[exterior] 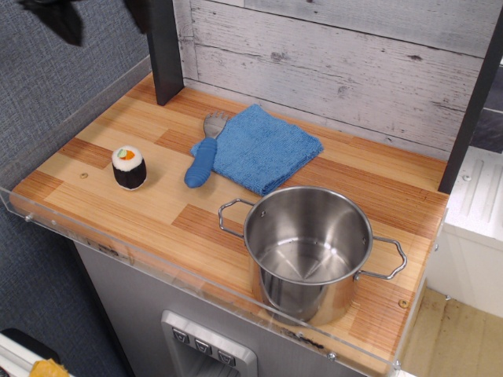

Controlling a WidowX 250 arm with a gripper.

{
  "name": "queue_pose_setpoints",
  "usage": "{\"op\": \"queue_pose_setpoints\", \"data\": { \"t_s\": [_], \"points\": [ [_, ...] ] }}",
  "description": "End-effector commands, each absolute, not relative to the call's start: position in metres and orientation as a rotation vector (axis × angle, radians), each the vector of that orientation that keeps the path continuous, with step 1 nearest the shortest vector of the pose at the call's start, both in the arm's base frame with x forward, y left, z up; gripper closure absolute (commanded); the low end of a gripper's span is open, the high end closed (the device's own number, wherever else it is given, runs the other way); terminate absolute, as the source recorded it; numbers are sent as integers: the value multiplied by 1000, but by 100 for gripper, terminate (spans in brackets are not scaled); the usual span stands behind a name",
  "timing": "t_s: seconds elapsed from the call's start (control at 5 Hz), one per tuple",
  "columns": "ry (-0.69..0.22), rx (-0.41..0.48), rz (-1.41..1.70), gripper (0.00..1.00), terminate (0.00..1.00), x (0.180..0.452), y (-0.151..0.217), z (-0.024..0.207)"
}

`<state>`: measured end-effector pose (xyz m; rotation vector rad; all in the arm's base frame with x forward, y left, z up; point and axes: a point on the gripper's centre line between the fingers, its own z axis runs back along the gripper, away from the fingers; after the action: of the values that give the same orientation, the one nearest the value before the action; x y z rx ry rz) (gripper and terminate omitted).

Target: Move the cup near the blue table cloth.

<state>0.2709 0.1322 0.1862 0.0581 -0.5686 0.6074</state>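
The cup (128, 167), a small black roll with a white top and an orange and green centre, stands upright on the wooden counter at the left. The blue table cloth (259, 147) lies flat at the back middle, well to the right of the cup. My gripper (102, 12) is high at the top left corner, far above and behind the cup. Only its two dark fingertips (67, 23) show, wide apart with nothing between them; the rest is cut off by the frame edge.
A blue-handled grey utensil (201, 162) lies between the cup and the cloth, touching the cloth's left edge. A large steel two-handled pot (308, 250) stands at the front right. A black post (165, 51) rises at the back left. A clear rim (118, 251) edges the counter.
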Motion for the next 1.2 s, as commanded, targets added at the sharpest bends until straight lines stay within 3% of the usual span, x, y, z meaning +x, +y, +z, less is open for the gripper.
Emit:
{"op": "queue_pose_setpoints", "data": {
  "t_s": [0.0,0.2,0.4,1.0],
  "points": [
    [-474,114,680,0,0,246,161,173],
    [-427,130,668,0,0,233,164,152],
    [-437,105,622,0,0,231,161,136],
    [-402,146,560,0,0,253,165,71]
  ]
}}
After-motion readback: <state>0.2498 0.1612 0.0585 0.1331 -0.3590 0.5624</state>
